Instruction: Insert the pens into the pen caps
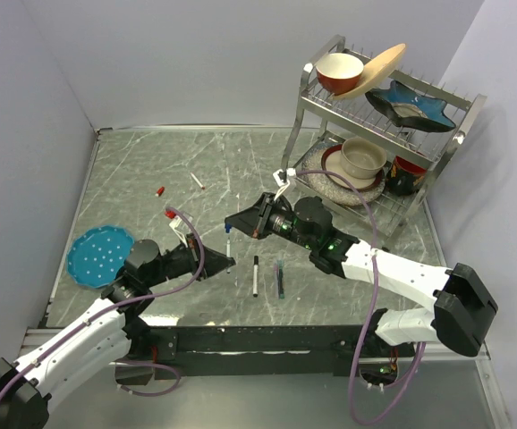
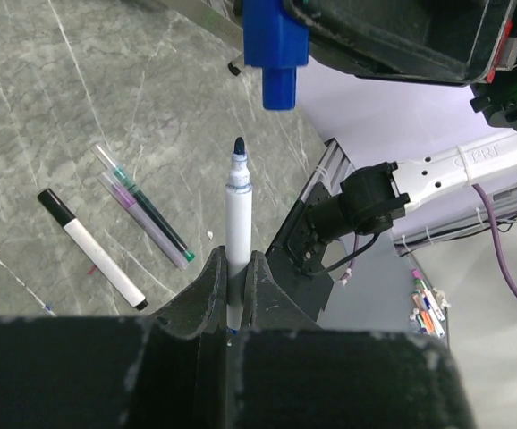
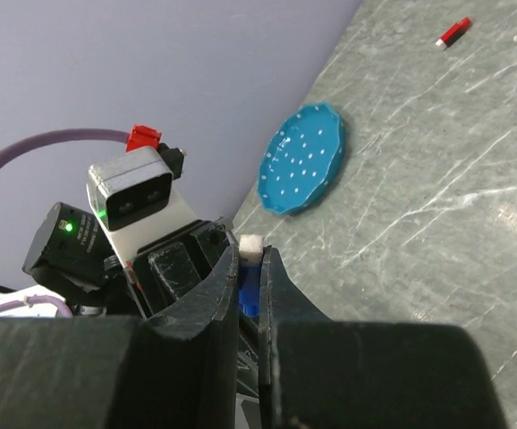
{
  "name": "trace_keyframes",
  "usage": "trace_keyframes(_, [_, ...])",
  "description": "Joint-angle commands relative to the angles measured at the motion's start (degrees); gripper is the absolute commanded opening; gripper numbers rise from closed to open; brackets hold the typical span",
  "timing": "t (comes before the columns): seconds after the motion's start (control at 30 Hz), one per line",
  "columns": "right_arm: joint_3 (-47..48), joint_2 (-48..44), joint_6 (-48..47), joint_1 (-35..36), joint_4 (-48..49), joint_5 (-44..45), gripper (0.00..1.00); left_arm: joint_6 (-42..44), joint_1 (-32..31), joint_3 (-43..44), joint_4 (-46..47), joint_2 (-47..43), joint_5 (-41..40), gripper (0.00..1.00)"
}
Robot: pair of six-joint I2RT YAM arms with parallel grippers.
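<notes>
My left gripper (image 1: 226, 262) (image 2: 233, 255) is shut on a white pen (image 2: 238, 223) (image 1: 228, 246), held with its blue tip toward the cap. My right gripper (image 1: 233, 222) (image 3: 251, 255) is shut on a blue pen cap (image 2: 276, 54) (image 3: 250, 290), just beyond the pen tip with a small gap between them. A black-tipped white pen (image 1: 255, 275) (image 2: 93, 250) and a dark teal pen (image 1: 281, 279) (image 2: 151, 219) lie on the table. Another white pen (image 1: 197, 181) and a red cap (image 1: 160, 190) (image 3: 453, 34) lie farther back.
A blue dotted plate (image 1: 100, 255) (image 3: 303, 170) lies at the left. A metal dish rack (image 1: 308, 107) with bowls and plates stands at the back right. Walls close the table on the left, back and right.
</notes>
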Motion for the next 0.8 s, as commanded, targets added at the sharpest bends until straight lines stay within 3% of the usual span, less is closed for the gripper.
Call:
trace_keyframes(0.0, [-0.6, -0.2, -1.5, 0.6, 1.3, 1.0, 0.00, 1.8, -0.1, 2.7, 0.1, -1.4, -0.5, 0.01])
trace_keyframes(0.77, [-0.1, 0.5, -2.6, 0.7, 0.7, 0.0, 0.00, 2.5, -0.1, 2.8, -0.2, -1.8, -1.2, 0.01])
